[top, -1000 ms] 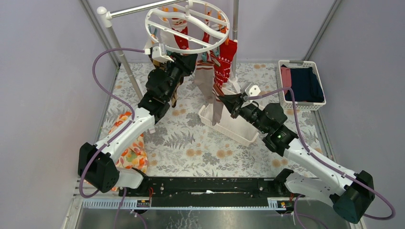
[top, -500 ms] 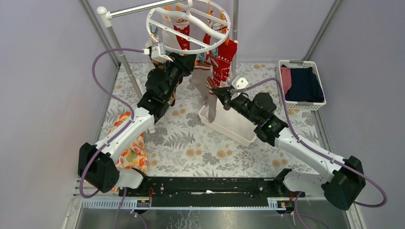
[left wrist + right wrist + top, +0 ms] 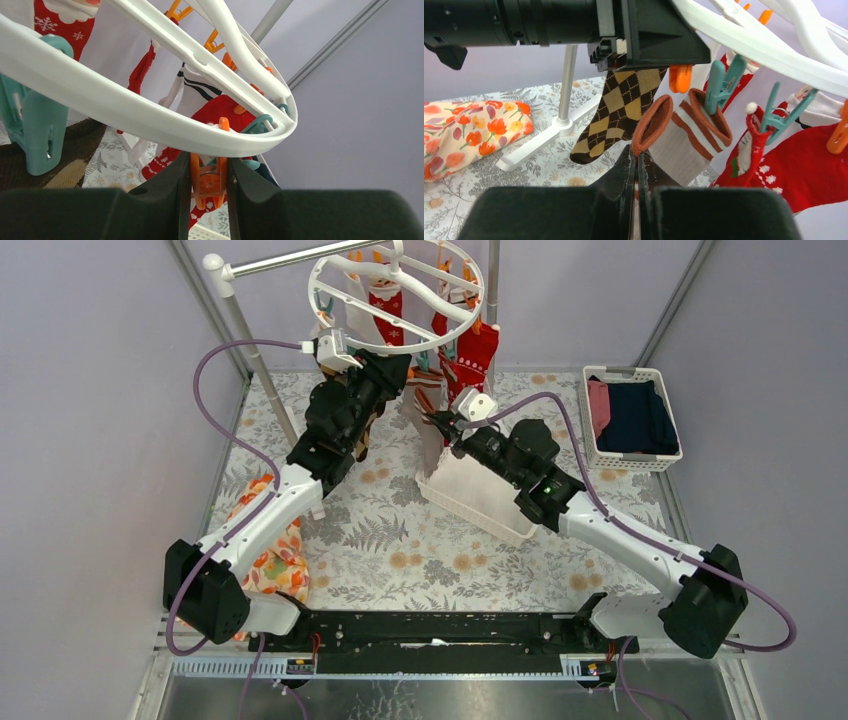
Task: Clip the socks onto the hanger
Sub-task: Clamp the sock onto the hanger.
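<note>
Your left gripper is clamped on 1 orange clip hanging under the hanger's rim. Your right gripper, fingers pressed together, pinches the striped-cuff sock's cuff edge, just near and right of that clip.

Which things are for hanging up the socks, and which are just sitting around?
For the job: hanger, orange clip in left gripper, striped-cuff sock in right gripper, argyle sock, red Christmas socks.
Just lying about: orange floral cloth, basket of folded clothes.
</note>
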